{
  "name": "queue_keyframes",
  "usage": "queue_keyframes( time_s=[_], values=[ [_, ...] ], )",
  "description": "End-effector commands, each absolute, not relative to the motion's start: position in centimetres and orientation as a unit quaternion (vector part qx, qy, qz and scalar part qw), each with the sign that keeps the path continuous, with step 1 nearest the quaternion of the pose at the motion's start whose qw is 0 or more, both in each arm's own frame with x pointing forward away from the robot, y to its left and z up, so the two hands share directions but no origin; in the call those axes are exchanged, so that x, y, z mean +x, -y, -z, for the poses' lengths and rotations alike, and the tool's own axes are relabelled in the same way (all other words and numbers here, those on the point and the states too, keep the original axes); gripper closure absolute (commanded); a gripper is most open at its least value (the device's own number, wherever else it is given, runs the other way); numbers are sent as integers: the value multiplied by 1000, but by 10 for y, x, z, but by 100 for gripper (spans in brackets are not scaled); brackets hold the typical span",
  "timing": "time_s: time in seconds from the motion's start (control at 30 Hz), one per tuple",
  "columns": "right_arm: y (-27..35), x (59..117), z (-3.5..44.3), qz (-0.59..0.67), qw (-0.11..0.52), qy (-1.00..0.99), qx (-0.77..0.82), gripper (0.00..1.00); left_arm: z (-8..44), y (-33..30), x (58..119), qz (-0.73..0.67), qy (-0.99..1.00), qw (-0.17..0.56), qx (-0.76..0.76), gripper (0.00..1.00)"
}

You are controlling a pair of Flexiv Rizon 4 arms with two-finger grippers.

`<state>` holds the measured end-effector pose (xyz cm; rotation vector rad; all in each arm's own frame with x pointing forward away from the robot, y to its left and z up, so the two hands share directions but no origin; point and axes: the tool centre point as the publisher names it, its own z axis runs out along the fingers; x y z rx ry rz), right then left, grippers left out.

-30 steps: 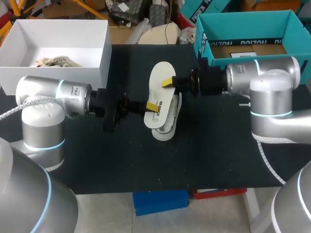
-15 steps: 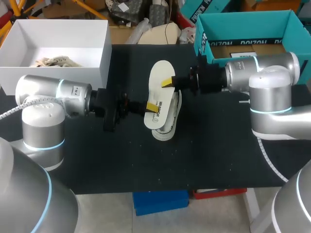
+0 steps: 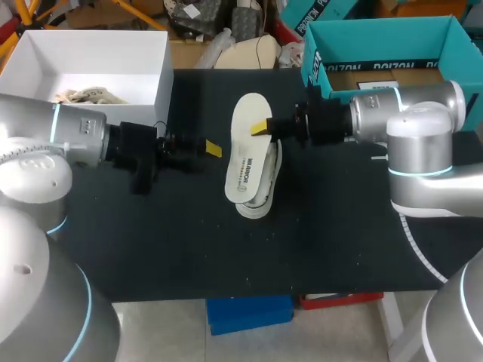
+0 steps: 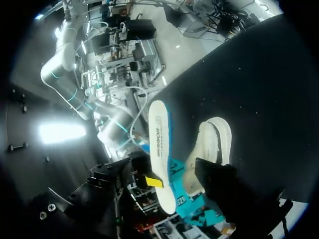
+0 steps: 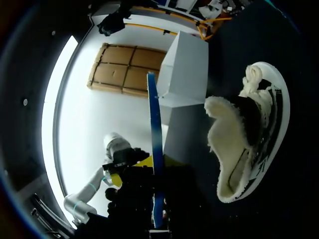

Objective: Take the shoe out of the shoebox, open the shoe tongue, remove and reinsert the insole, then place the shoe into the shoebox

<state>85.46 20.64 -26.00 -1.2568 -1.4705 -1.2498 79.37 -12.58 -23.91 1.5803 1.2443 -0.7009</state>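
Observation:
A white insole [image 3: 247,154] hangs tilted over the white shoe [image 3: 260,197], which lies on the black table mat. My right gripper [image 3: 262,128] is shut on the insole's right edge near its far end. In the right wrist view the insole [image 5: 155,144] shows edge-on as a thin blue strip pinched by the right gripper [image 5: 157,172], with the fleece-lined shoe [image 5: 244,144] beside it. My left gripper [image 3: 213,148] stands open to the left of the insole, clear of it. Its wrist view shows the insole [image 4: 159,149] and shoe [image 4: 214,147] ahead of the left gripper [image 4: 187,185].
The white shoebox [image 3: 162,83] stands at the back left with the other shoe inside. A teal box [image 3: 377,34] stands at the back right behind my right arm. Bare black mat [image 3: 226,256] lies in front of the shoe.
My left gripper let go of the insole's near end, opened and drew back to the left. The right gripper kept its hold, and the insole stayed over the shoe.

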Motion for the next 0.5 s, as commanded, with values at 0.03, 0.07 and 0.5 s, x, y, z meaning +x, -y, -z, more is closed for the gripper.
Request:
queue_keyframes(
  time_s=[0.03,0.07,0.5],
  values=[
    [-207,854,260,496,406,583,-499,100,208,126,778,111,-585,392,701,0],
    [-207,854,260,496,406,583,-499,100,204,128,777,90,-593,384,702,0],
    [-207,854,260,496,406,583,-499,100,176,138,758,-94,-595,288,744,0]
  ],
)
